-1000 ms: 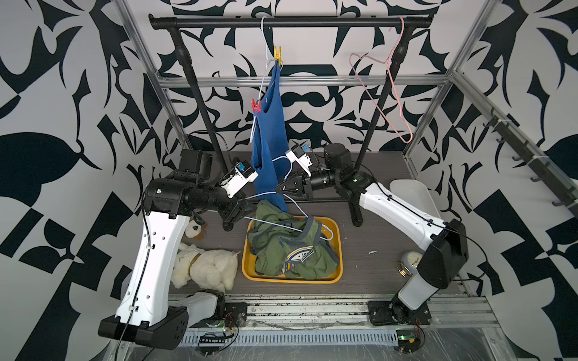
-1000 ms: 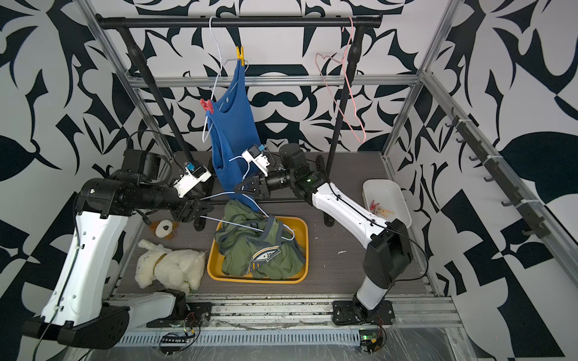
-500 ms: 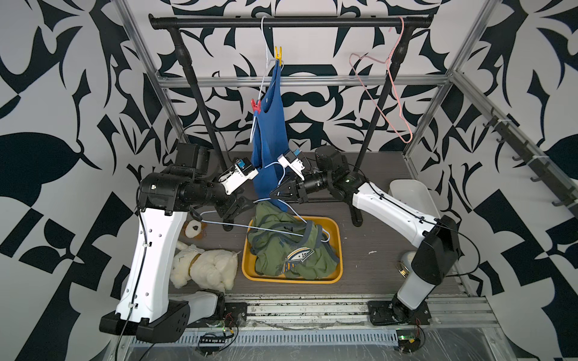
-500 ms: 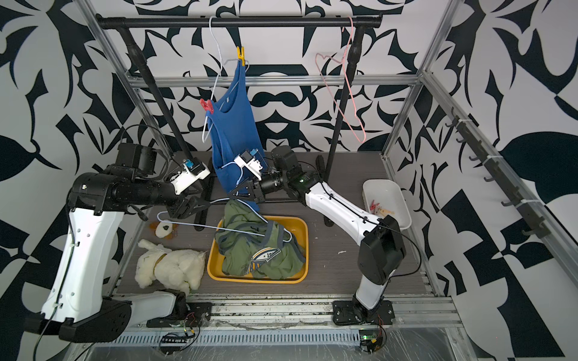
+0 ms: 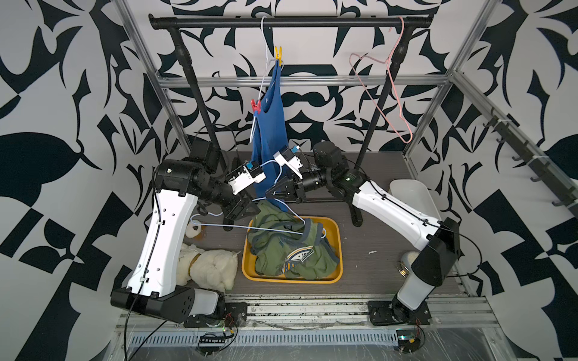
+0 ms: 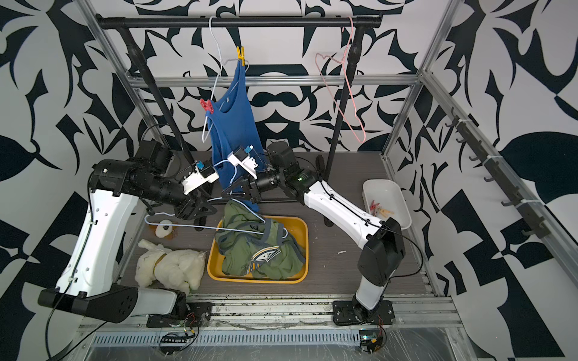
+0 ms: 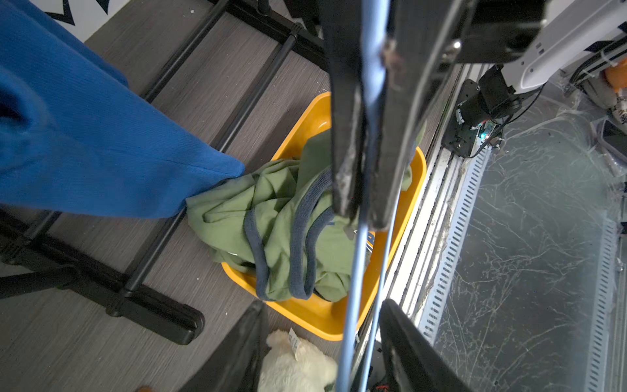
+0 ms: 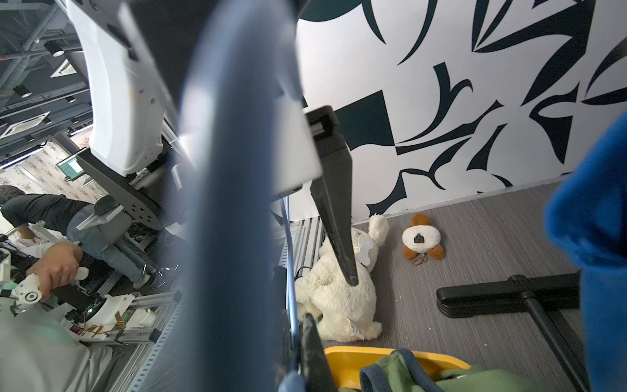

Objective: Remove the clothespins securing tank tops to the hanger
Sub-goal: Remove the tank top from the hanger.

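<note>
The blue tank top (image 5: pixel 271 131) is matt, finely ribbed knit cloth. The green tank tops (image 5: pixel 272 247) are soft, creased cloth with ribbed grey-blue trim. The yellow tray (image 5: pixel 330 225) is smooth, glossy plastic. The yellow clothespin (image 5: pixel 278 57) and red clothespin (image 5: pixel 256 106) look like shiny plastic. The light-blue hanger (image 7: pixel 357 271) is thin, smooth coated wire. The rail (image 5: pixel 328 22) is matt black metal, the floor (image 5: pixel 375 237) matt grey wood-grain, the toy dog (image 5: pixel 212 265) fluffy plush.

yellow tray (image 5: pixel 291 279) mid-floor | white plush dog (image 5: pixel 212 268) just beside | white bin (image 5: pixel 406 189) well apart
</note>
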`<state>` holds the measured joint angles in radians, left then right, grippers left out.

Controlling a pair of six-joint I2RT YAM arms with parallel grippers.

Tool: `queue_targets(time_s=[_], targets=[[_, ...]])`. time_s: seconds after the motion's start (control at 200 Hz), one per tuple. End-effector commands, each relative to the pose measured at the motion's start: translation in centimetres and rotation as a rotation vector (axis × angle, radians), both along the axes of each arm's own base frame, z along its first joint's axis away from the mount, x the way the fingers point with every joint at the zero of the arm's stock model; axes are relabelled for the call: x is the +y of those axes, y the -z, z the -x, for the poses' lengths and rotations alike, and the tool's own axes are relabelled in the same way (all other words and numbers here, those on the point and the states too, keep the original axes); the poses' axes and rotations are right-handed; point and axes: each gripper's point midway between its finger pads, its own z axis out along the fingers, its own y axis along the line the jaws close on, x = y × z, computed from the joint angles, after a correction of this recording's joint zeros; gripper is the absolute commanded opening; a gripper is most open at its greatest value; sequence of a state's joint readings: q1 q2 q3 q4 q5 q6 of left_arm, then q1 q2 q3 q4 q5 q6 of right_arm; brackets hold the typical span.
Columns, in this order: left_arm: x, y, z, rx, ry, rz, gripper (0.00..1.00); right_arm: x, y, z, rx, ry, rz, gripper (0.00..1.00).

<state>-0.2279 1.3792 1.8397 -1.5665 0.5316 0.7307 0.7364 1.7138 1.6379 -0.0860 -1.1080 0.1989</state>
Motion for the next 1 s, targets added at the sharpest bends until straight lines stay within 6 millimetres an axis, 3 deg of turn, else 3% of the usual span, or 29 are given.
queue_targets(time_s=[0.0, 0.215, 0.29, 0.375, 0.46, 0.53, 0.65, 0.815, 0.995], targets=[[-0.2, -0.6, 1.0, 0.016, 0.016, 0.02, 0.48, -0.3, -2.9, 1.0, -0.077, -0.032, -0.064, 0.0], [0.3, -0.8, 1.3, 0.001, -0.004, -0.005, 0.08, 0.0, -2.3, 0.5, -0.073, -0.017, -0.053, 0.0], [0.7, -0.7, 1.3, -0.012, -0.016, -0.025, 0.0, 0.1, -2.1, 0.4, -0.069, -0.013, -0.049, 0.0], [1.2, -0.8, 1.3, -0.032, -0.032, -0.052, 0.0, 0.3, -1.7, 0.0, -0.067, -0.002, -0.042, 0.01], [1.8, -0.8, 1.4, -0.051, -0.048, -0.086, 0.0, 0.4, -1.4, -0.4, -0.069, 0.014, -0.035, 0.18], [2.4, -0.8, 1.4, -0.07, -0.06, -0.118, 0.0, 0.5, -1.0, -0.6, -0.073, 0.034, -0.019, 0.26], [3.4, -1.0, 1.6, -0.103, -0.068, -0.176, 0.0, -0.3, 0.3, -2.0, -0.077, 0.121, 0.027, 0.3], [4.6, -1.2, 1.7, -0.16, -0.07, -0.245, 0.0, -2.8, 2.3, -5.1, -0.05, 0.268, 0.072, 0.32], [5.1, -1.6, 1.5, -0.182, -0.068, -0.283, 0.0, -4.6, 4.8, -5.1, 0.005, 0.311, 0.155, 0.32]])
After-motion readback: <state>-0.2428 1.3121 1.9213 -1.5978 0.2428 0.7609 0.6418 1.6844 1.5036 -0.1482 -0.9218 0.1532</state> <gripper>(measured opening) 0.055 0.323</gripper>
